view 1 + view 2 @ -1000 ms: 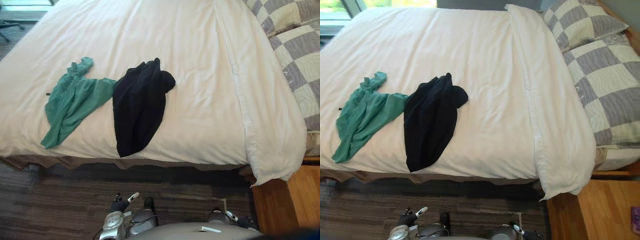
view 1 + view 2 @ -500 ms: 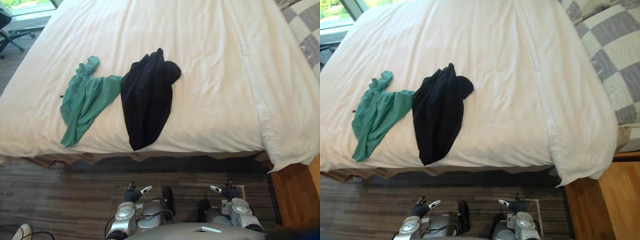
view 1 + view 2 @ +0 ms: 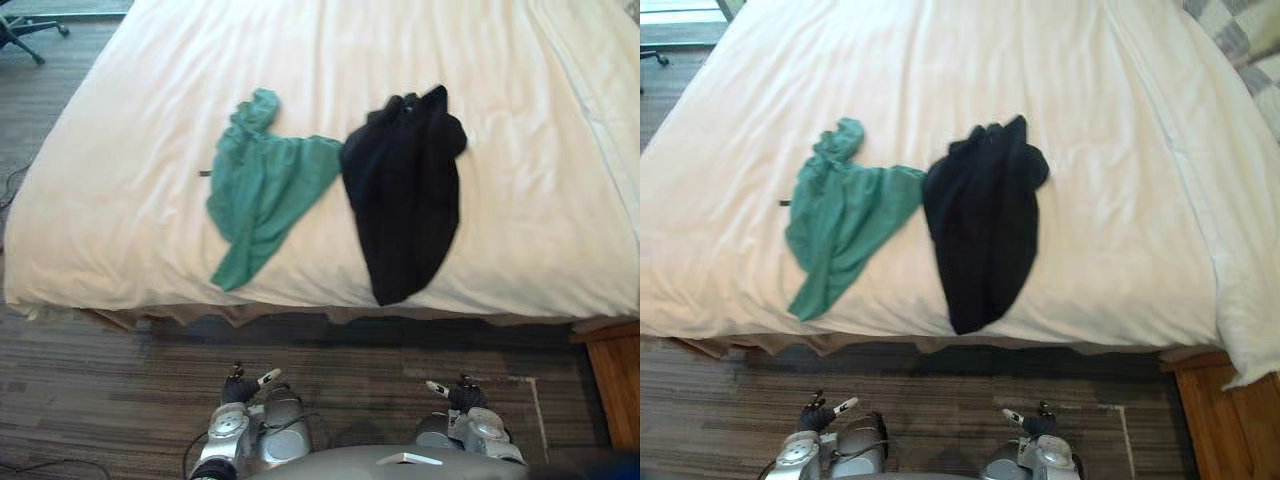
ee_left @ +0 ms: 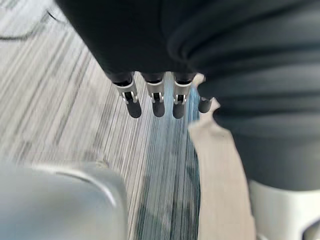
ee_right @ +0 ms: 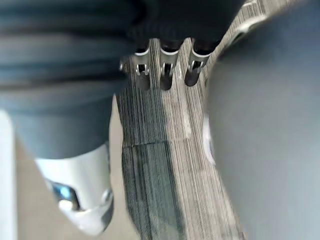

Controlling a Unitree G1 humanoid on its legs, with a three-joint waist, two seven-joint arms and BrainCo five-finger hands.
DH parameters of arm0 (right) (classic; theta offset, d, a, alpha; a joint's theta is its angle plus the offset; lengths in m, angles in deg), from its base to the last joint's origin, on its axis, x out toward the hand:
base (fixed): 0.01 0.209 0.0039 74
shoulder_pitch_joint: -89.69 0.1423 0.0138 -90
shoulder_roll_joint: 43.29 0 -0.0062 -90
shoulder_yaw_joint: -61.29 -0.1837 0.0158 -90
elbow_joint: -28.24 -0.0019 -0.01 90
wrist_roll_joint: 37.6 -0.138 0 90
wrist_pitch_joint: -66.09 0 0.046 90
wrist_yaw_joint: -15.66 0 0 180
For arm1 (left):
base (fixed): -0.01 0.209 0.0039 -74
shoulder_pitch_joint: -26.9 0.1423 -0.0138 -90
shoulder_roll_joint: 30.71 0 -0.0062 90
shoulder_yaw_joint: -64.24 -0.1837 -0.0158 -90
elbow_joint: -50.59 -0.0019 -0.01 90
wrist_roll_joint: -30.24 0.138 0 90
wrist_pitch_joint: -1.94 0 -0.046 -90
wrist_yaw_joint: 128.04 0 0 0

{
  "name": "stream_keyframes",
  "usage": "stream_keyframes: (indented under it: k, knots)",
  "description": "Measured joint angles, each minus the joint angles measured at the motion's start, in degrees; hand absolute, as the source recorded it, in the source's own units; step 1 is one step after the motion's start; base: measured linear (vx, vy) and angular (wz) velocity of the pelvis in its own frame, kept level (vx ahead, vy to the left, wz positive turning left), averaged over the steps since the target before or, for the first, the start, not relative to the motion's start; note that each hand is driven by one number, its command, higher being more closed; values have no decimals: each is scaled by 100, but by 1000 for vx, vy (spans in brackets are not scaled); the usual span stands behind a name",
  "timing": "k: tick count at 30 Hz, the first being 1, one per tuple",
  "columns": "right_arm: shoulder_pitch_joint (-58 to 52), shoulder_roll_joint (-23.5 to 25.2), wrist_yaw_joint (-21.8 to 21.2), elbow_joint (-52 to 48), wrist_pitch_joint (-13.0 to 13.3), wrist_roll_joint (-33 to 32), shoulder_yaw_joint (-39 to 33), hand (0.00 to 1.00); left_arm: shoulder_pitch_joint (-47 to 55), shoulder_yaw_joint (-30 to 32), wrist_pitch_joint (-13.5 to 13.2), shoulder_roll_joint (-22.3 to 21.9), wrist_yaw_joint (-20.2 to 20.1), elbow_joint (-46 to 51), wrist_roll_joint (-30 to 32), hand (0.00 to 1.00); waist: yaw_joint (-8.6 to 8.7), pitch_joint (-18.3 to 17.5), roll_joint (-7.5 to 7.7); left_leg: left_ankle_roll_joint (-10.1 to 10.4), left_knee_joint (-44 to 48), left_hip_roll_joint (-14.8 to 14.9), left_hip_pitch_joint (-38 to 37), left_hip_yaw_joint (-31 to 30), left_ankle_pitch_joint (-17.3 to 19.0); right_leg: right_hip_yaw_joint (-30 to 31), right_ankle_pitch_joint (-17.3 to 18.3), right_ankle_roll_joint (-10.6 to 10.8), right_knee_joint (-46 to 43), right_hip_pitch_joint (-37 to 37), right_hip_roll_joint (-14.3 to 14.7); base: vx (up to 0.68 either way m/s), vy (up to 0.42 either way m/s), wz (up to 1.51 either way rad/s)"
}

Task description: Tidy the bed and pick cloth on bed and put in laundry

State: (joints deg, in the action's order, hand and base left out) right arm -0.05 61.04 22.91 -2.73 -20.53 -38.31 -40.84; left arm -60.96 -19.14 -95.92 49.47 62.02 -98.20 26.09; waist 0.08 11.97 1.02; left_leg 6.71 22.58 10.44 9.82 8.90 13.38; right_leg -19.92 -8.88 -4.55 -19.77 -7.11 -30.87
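- Cloth (image 3: 262, 185) of green colour is seen crumpled on the white duvet (image 3: 130, 200) of the bed, towards its near side.
- A black cloth (image 3: 405, 195) is laid just beside it on the right. Their edges appear to touch at one corner, and its lower end reaches the bed's near edge.
- A small dark mark at the green cloth's left edge is too small to be made out.
- The bed's far end and right side are cut off. A corner of a checked pillow (image 3: 1230, 30) is caught at the upper right.
- The left hand (image 3: 240, 390) is held low over the striped carpet (image 3: 90, 400), well apart from both cloths. In its wrist view the fingers (image 4: 134, 102) are seen straight and relaxed, with nothing held.
- The right hand (image 3: 462, 396) is held likewise low over the carpet. Its fingers (image 5: 167, 75) are straight and nothing is grasped, though the thumb cannot be clearly told.
- An office chair (image 3: 20, 25) is cut off at the upper left.
- A piece of wood (image 3: 615, 385) at the lower right is partly cut off.
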Motion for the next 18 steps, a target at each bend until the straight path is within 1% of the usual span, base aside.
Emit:
stream_keyframes:
  k: [1, 2, 3, 4, 5, 6, 7, 8, 10, 11, 13, 16, 17, 18]
  knots:
    - [3, -7, 4, -82, -3, -2, 104, 0, 21, -1, 8, 12, 0, -1, -3, 0, 15, -1, -9, -94, -165, -24, -126, 42, -62, -168, 250, 127, -221, -61, 100, 134, 264, -15]
    - [2, -17, 6, -135, -2, 0, 232, 0, 40, -8, 17, 26, -2, -4, -10, 0, 39, 5, -50, -171, -406, -26, -312, 54, -141, -367, 661, 392, -452, -99, 422, 138, 291, -7]
    - [-1, 3, -4, -195, 6, -2, 393, 0, 32, -85, 22, 48, -12, -7, -19, 0, 57, -8, -77, -234, -731, -21, -516, 76, -275, -379, 1164, 547, -697, -167, 1005, 122, 269, -5]
    - [5, 55, -22, -261, 14, -4, 484, 0, 13, -224, 25, 56, -29, -5, -23, 0, 53, -10, -90, -275, -1065, -45, -723, 160, -409, -171, 1634, 623, -773, -251, 1708, 75, 170, -7]
    - [3, 71, -26, -312, 15, -5, 529, 0, 12, -237, 29, 32, -43, -13, -23, 0, 57, -10, -103, -287, -1168, -71, -795, 189, -446, -116, 1792, 662, -714, -255, 1940, 72, 144, -13]
    - [-6, 104, -29, -357, 36, -12, 590, 0, -12, -220, 60, -34, -83, -99, -26, 0, 70, -13, -104, -320, -1276, -171, -906, 250, -480, -120, 1962, 627, -342, -145, 2232, 70, 127, -22]
    - [-10, 127, -28, -343, 41, -14, 589, 0, -4, -187, 120, -67, -101, -125, -35, 0, 56, -33, -72, -322, -1307, -272, -984, 339, -481, -93, 2015, 591, 15, 88, 2264, 75, 127, -36]
    - [-9, 121, -26, -344, 49, -15, 587, 0, -12, -147, 151, -176, -115, -124, -155, 0, 51, -13, -119, -340, -1390, -324, -1089, 445, -499, 62, 1992, 617, 282, 202, 2279, 42, 80, -37]
    - [-8, 76, -14, -344, 71, -18, 559, 0, 44, -44, 178, -302, -142, -124, -243, 0, 70, -21, -215, -342, -1528, -378, -1241, 555, -617, 185, 1900, 704, 416, 293, 2275, 31, 57, -33]
    - [-7, 74, -5, -309, 67, -18, 530, 0, 85, 93, 198, -354, -137, -114, -365, 0, 64, -25, -221, -324, -1594, -388, -1359, 646, -653, 230, 1870, 738, 467, 368, 2281, 34, 24, -36]
    - [-12, 107, 44, -199, 40, -21, 242, 0, 208, 485, 199, -454, -135, -98, -684, 0, 41, -86, -191, -279, -1804, -424, -1535, 798, -769, 359, 1819, 772, 588, 459, 2322, 14, 19, -29]
    - [-84, 102, 116, -129, -20, -106, -304, 0, 302, 967, 197, -595, -148, -91, -1100, 0, 36, -125, -199, -261, -2029, -441, -1635, 844, -860, 370, 1706, 787, 726, 469, 2350, 5, 20, -8]
    - [-148, 102, 149, -116, -55, -203, -498, 0, 327, 1203, 203, -604, -152, -91, -1150, 0, 34, -124, -197, -260, -2079, -439, -1677, 883, -863, 374, 1676, 788, 774, 504, 2365, -18, 41, -6]
    - [-310, 104, 191, -148, -67, -329, -748, 0, 401, 1638, 245, -601, -156, -96, -1238, 0, 28, -135, -181, -259, -2099, -442, -1755, 943, -863, 388, 1652, 804, 824, 589, 2368, -13, 44, -6]
